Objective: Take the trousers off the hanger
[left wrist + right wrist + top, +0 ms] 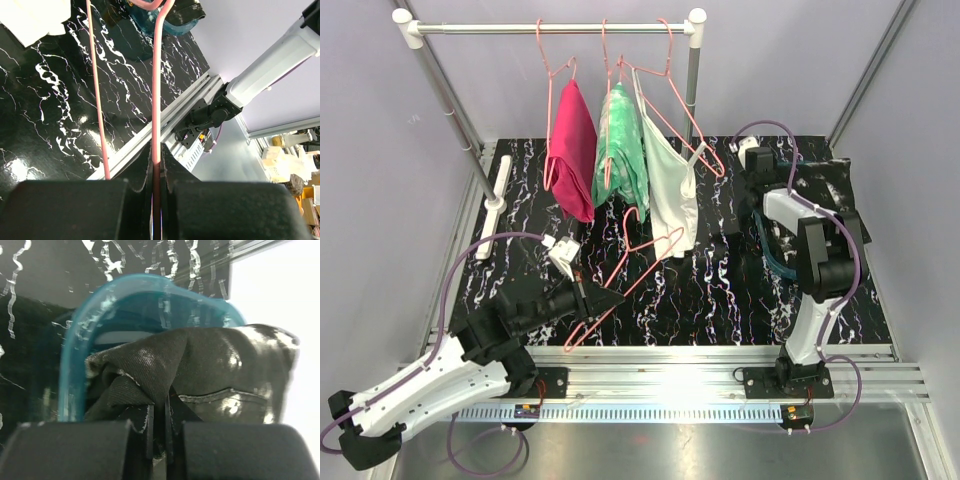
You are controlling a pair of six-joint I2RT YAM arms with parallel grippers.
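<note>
So the dark heavy-cloth trousers (215,365) looked to be already off the hanger here. They were bunched up and pinched tight in the right gripper (160,417), right at a translucent teal plastic tub (70,365) on the right side of the black white-veined table (720,300); whether they were inside the tub or just above its rim couldn't be told. The bare pink wire hanger (156,75) was clamped hard in the left gripper (156,160) and held high over the table, well apart from the trousers. Best guess, only the drop-off was left. For that to be done well, the bundle should probably be lowered well inside the tub wall before the fingers are let go, otherwise a leg could be left draped over the rim. The hanger's hook end was seen close under the hems of the hung clothes in the top view. It would best be drawn back toward the near edge rather than swung up, or a hem might get snagged. Counts, for the record: four pink wire hangers in all, three hooked on the one metal rail (550,28) and one held. Three garments were hung: one magenta garment (572,150), one green garment (620,145) and one white strappy top (670,185). One pair of trousers, one tub and two arms were counted as well.
</note>
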